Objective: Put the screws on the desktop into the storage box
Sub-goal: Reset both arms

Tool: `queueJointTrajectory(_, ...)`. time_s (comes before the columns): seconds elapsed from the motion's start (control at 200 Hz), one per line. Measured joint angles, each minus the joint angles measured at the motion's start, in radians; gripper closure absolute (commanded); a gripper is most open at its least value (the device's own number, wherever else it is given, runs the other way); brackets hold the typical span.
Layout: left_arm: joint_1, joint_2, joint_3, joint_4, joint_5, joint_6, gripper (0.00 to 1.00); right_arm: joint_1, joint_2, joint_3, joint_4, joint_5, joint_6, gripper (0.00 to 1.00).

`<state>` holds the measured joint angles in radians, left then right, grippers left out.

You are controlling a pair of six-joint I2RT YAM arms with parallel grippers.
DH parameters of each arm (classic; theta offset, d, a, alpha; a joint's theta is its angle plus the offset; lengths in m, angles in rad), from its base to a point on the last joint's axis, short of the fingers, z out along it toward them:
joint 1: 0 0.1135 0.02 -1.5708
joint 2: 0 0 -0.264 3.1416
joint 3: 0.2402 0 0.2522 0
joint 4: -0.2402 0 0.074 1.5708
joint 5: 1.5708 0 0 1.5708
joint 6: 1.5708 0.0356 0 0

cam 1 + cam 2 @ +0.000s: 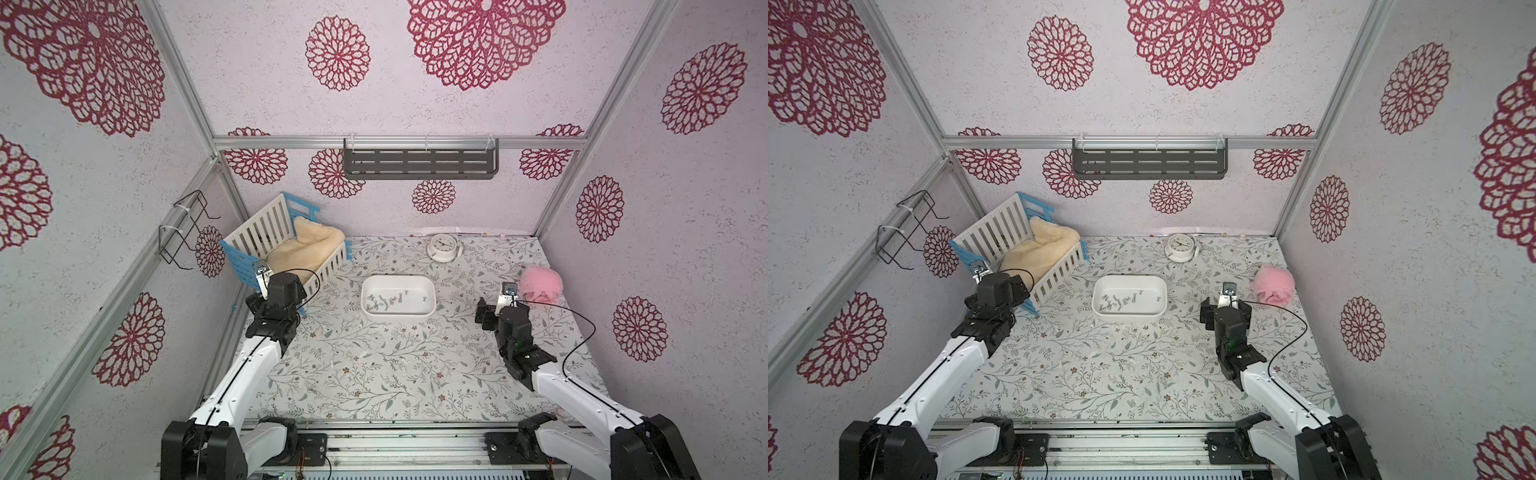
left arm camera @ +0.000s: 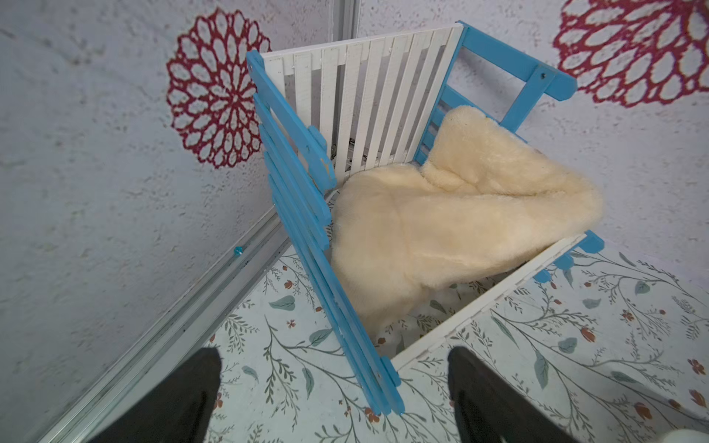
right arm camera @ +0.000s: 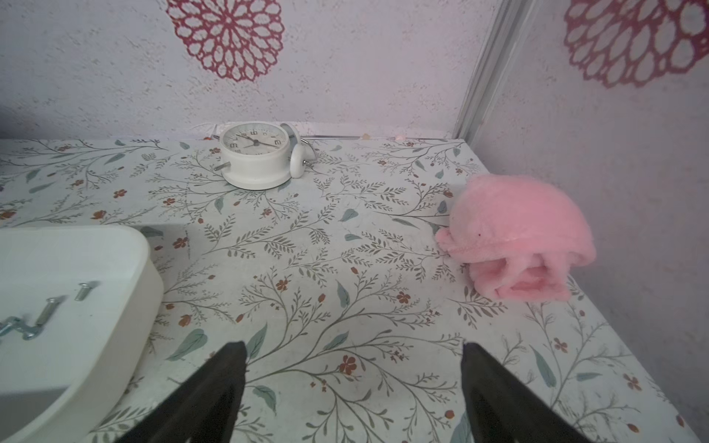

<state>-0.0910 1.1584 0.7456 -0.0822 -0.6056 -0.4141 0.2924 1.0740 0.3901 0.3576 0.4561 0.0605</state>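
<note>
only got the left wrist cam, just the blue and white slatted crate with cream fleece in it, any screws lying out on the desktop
Observer: None that I can spot in both top views, though they are tiny. The small silver-grey metal screws lie inside the plain white plastic storage box.
Operator: where is that box
Observer: About midway across the leafy-print desktop, between the two arms, off to the right of the blue-and-white slatted crate.
Operator: right hand holding anything
Observer: No, the right hand is open and empty, over bare desktop beside the box.
</note>
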Motion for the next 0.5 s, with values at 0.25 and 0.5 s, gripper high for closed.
queueJointTrajectory(0.25,0.114,0.067,-0.142,0.270,0.058,0.042,0.03,-0.127,0.173,-0.222,0.519,-0.027,-0.050,0.01)
queueJointTrajectory(0.5,0.182,0.166,-0.205,0.481,0.108,0.079,0.02,-0.167,0.404,-0.254,0.908,-0.116,-0.058,0.01)
